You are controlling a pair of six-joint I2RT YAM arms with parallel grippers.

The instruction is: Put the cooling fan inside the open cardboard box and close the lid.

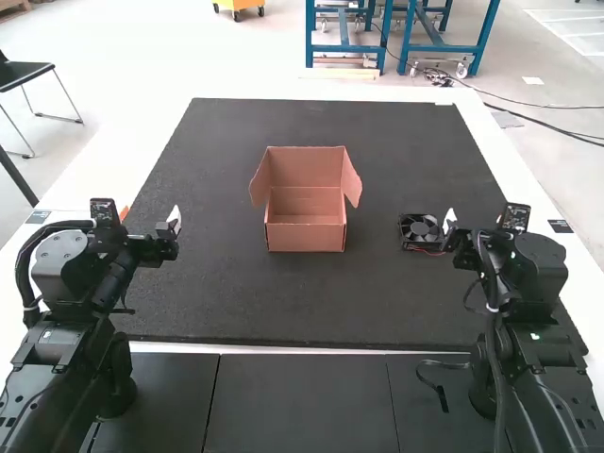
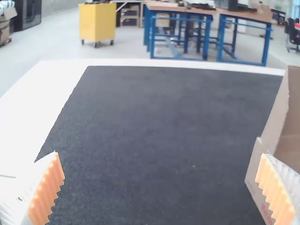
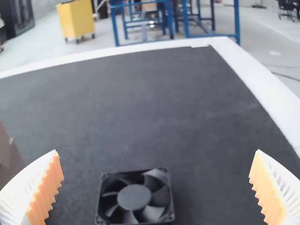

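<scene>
Nearest, at 7 o'clock in the high view, left arm (image 1: pixel 75 283); at 5 o'clock, right arm (image 1: pixel 517 283). Crouch folded over their bases at the near edge of the black mat (image 1: pixel 236 293), forearms low and level, wrists aimed toward 12 o'clock. Hover above the mat, touching nothing.

Left jaws: spread wide, orange pads (image 2: pixel 46 192) well apart, only bare mat between them. Sit at about 9 o'clock from the cardboard box (image 1: pixel 305 219), near it but apart, with the box's side wall close beside one pad in the left wrist view.

Right jaws: likewise spread wide, ribbed fingers (image 3: pixel 281 187) pinching nothing. Just ahead of them, cooling fan (image 1: pixel 421 229), flat on the mat with blades up, at about 3 o'clock from the box and apart from it.

Farther on, mid-mat: the box, upright and open. Back flap up at its 12 o'clock side, side flaps splayed out toward 9 and 3 o'clock. Beyond and around the mat, white surface (image 1: pixel 94 160).

As for progress: seemingly nothing done yet. Fan outside the box, lid open, no grasp made. Left to do, by this reading: close the right jaws on the fan, carry it toward 9 o'clock over the box rim, lower it in, then fold the flaps down, likely with help from the left side.
</scene>
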